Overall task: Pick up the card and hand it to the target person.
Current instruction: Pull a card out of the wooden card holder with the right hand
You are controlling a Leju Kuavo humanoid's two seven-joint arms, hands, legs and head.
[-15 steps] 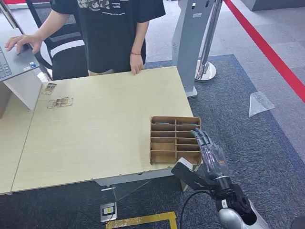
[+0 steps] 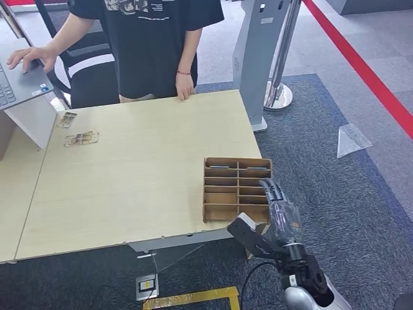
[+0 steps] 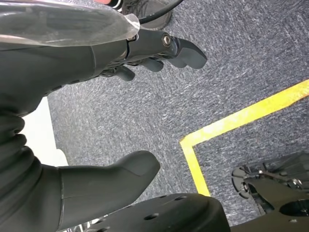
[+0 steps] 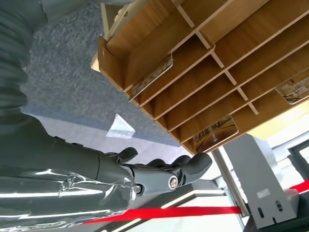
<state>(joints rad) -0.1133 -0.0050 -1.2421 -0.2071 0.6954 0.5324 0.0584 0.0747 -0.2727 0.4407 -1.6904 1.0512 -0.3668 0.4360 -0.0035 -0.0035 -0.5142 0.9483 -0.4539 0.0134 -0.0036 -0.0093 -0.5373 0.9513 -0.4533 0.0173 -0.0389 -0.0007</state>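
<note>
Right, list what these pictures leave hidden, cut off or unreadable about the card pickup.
- Card print: the cards in the wooden slotted organizer sit at a slant in the right wrist view, their print too small to read.
- Near right corner of the organizer: covered by the right hand in the head view.
- Person: cut off at the head view's top edge.
- Loose cards on the table: too small to identify.
</note>
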